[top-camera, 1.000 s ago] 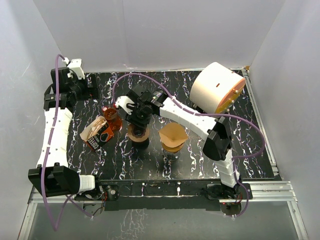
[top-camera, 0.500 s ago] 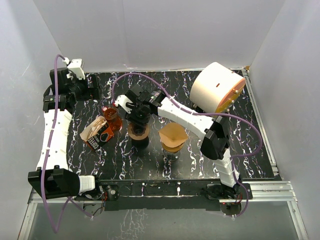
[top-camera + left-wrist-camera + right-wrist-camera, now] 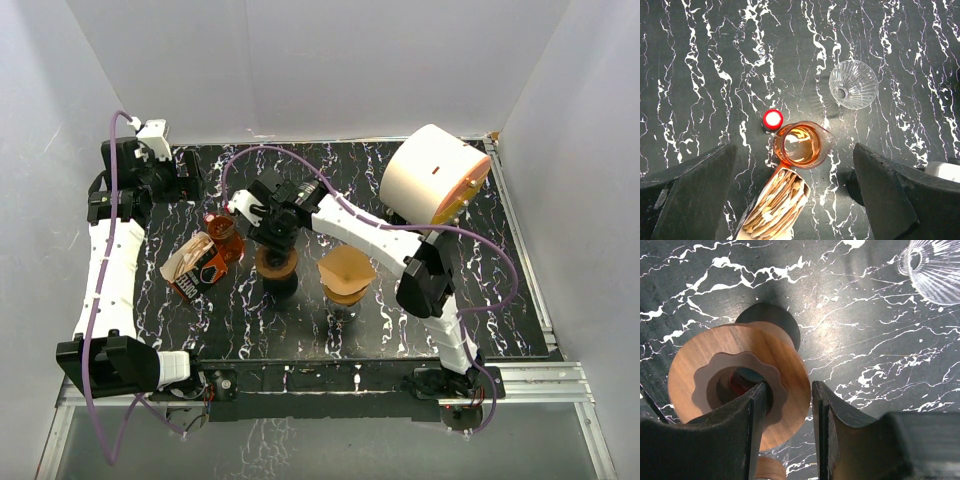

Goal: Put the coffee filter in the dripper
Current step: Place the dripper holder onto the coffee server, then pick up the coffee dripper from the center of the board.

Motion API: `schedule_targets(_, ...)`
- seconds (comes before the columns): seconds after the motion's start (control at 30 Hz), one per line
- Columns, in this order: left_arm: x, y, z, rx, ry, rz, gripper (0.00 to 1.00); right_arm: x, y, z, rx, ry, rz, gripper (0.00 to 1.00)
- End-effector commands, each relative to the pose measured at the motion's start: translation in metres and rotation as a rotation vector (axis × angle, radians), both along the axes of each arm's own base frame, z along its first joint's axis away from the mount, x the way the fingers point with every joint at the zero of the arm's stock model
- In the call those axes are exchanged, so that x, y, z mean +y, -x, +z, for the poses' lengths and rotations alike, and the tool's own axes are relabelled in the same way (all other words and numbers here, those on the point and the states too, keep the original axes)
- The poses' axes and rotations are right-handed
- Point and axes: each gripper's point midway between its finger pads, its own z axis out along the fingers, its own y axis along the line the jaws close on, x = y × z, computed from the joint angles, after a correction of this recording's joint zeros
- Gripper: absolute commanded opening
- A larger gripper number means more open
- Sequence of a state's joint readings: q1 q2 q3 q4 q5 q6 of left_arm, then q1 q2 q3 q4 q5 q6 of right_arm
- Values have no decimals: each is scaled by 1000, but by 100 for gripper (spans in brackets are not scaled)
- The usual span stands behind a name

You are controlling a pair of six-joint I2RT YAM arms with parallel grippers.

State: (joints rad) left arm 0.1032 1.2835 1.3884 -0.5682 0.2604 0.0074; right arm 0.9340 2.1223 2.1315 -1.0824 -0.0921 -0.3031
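The filter (image 3: 345,268), a brown paper cone with its mouth up, sits in a wooden-collared glass dripper near the middle of the table; so the placing looks done. Another glass dripper rests bare on the table farther back, and looks tipped, its hole off-centre in the left wrist view.

The right gripper (image 3: 789,387) hangs over a wooden ring (image 3: 700,365) on a black base, just left of the filter. Its jaws are narrow and straddle the ring's rim, one finger over the hole, the other at the outer edge; whether they pinch the wood I cannot tell. The left gripper (image 3: 794,147) is spread wide and holds nothing; it is high above an orange carafe (image 3: 800,160) and a filter pack (image 3: 775,210).

The step in hand looks like work at the ring, not the filter itself. The next move calls for the right gripper to come clear of the ring.
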Motion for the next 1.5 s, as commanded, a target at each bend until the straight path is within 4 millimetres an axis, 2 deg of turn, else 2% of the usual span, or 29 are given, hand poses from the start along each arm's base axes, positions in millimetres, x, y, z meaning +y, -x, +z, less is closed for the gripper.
schedule_targets(0.0,-3,4,14,-48,6,-24,99,7,-6,9,-15,-27,-21,40)
schedule_targets(0.1,-4,4,14,-47,6,-29,99,6,-5,9,-14,-25,-21,43)
schedule_targets(0.3,-9,3,10,-39,4,-77,99,7,-8,35,-66,-80,-24,49)
schedule_targets(0.57,-16,-6,-11,25,5,-163,99,6,-12,98,-187,-200,-3,60)
schedule_targets(0.8,-19,-17,-29,66,6,-205,99,-7,-21,153,-297,-312,-12,62)
schedule_targets(0.97,-18,-26,-35,78,0,-217,99,-33,-36,182,-340,-369,-56,63)
schedule_targets(1.07,-20,-33,-37,76,1,-228,99,-56,-48,192,-351,-388,-105,64)
schedule_targets(1.17,-23,-42,-40,86,-1,-246,99,-82,-58,196,-340,-407,-160,64)
schedule_targets(1.2,-25,-45,-43,93,-1,-252,99,-89,-62,189,-325,-399,-178,64)
schedule_targets(1.27,-29,-51,-45,107,-3,-264,99,-111,-62,198,-341,-413,-215,64)
schedule_targets(1.47,-50,-68,-63,167,-55,-317,99,-173,-67,184,-317,-420,-339,65)
